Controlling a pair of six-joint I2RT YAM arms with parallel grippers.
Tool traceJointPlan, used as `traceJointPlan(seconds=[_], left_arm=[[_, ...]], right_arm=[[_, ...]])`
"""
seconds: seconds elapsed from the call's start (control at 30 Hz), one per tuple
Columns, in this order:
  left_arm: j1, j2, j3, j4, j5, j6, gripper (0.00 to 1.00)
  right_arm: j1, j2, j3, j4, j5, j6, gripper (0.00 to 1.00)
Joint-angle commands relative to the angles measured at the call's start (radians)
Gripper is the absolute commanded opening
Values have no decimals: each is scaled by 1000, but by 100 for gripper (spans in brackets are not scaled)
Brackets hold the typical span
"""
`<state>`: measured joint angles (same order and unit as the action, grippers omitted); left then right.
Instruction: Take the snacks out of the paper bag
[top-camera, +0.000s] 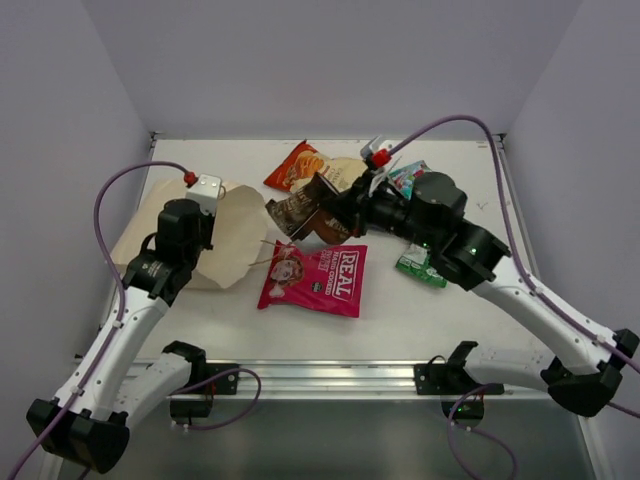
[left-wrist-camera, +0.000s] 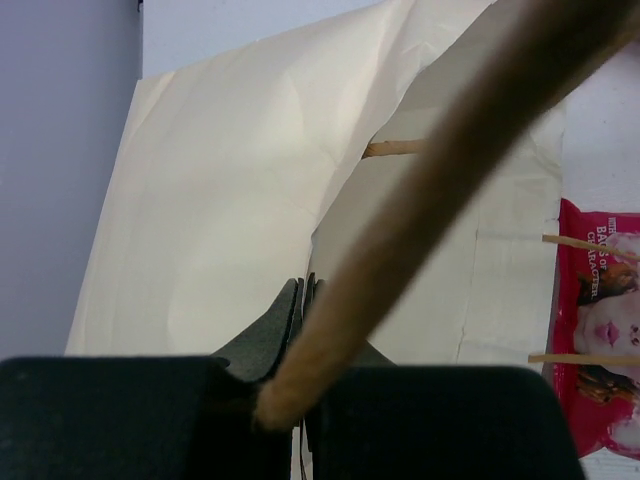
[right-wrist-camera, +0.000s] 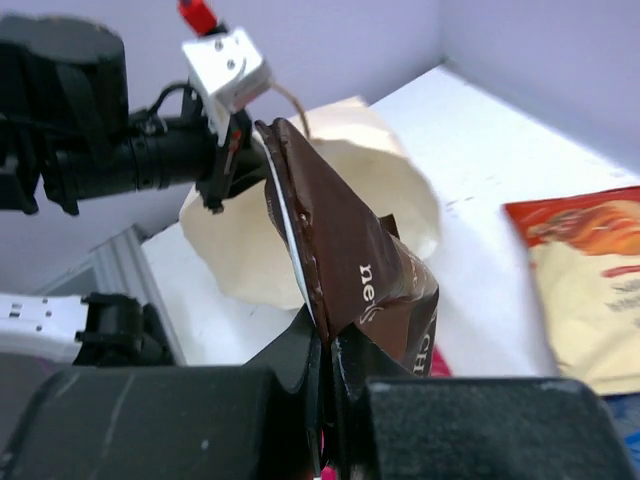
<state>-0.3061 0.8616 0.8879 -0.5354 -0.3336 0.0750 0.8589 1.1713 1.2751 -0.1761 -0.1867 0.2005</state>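
— Jaws on the right gripper (right-wrist-camera: 325, 350), how do they stand?
— Pressed together on one edge of the brown pack (right-wrist-camera: 345, 250), which sticks up from the fingers, held off the table (top-camera: 420, 320).
— Where is that against the paper bag (top-camera: 225, 235)?
— Just outside its mouth, towards the middle of the table. The bag lies on its side near the left edge, mouth facing right.
— And the left gripper (left-wrist-camera: 303, 295)?
— Pinching the bag's paper rim at the mouth and holding it raised. One twisted handle (left-wrist-camera: 430, 190) crosses right in front of its camera.
— Other snacks?
— A pink "REAL" bag (top-camera: 315, 278) lies flat near the middle, its left end at the bag's mouth with thin handle loops lying over it. An orange-and-cream chip bag (top-camera: 300, 165) sits by the far edge. A teal-pink pack (top-camera: 405, 178) and a green pack (top-camera: 420, 268) lie right of centre, partly hidden by the right arm (top-camera: 520, 290).
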Motion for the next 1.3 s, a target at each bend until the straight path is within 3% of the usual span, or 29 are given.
traceJointPlan(seconds=[0.0,0.13,0.27,0.47,0.73,0.9,1.13,1.27], left_arm=[[1,25,14,87,-30,28,0],[1,50,66,103,1,35,0],[1,16,77,101,44,49,0],[1,-116,65,75,67,68,0],[-1,-280,17,49,110,108,0],[1,-311,29,5,107,111,0],[1,-319,46,-23,104,80,0],[1,-267,80,-3,85,25,0]], right_arm=[[-27,-90,113,-146,153,-47,0],[-79,-101,151,-235,327,-56,0],[-167,-59,164,-278,346,9,0],[-227,129,205,-224,195,94,0],[-207,471,360,51,-125,316,0],[-208,565,249,292,-158,497,0],[-227,843,139,291,-221,698,0],[-230,910,80,245,-225,700,1]])
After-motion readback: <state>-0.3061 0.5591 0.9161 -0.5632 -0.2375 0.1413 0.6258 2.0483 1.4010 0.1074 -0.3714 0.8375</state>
